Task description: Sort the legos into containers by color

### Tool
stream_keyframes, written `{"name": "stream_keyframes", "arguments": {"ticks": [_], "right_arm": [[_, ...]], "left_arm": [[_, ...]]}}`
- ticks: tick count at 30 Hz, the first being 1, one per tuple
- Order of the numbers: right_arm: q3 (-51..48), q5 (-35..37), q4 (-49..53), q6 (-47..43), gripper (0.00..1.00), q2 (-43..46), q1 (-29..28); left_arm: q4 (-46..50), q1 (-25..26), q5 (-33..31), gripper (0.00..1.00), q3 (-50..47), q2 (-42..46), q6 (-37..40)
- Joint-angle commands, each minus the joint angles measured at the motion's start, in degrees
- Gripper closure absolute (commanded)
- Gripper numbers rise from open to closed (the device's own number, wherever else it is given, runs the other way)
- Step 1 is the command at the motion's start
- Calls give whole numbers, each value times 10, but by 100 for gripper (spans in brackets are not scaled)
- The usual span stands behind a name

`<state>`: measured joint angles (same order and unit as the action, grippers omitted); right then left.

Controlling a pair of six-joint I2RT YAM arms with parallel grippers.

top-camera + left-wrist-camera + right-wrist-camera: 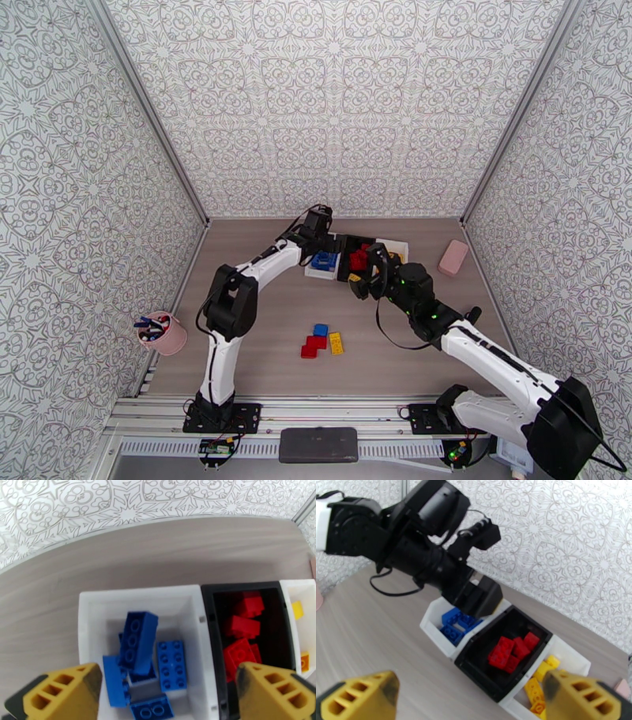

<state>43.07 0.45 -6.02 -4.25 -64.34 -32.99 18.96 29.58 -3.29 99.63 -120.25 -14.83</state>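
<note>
Bench (261, 371), grey wood-grain. Carries: three joined containers (476, 665), far centre; loose legos (316, 343), blue, red, yellow, mid-bench; pink cup of pens (166, 336), left edge; pink block (453, 257), far right.

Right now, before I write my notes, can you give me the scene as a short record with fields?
left bin: white, holds blue bricks
middle bin: black, holds red bricks
right bin: white, holds yellow bricks
on table: loose blue, loose red, loose yellow
left gripper: open, empty, above left bin
right gripper: open, empty, near the bins
</note>
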Motion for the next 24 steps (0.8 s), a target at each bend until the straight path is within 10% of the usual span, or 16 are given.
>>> {"name": "stream_keyframes", "arguments": {"ticks": [1,16,24], "right_arm": [[5,7,1,13,0,15,3],[59,21,179,121,5,10,4],[66,17,286,255,10,-20,-17]], "left_arm": [[-20,11,-8,2,-45,79,11],[-73,76,4,0,-369,398,124],[-29,80,144,0,-492,539,224]]}}
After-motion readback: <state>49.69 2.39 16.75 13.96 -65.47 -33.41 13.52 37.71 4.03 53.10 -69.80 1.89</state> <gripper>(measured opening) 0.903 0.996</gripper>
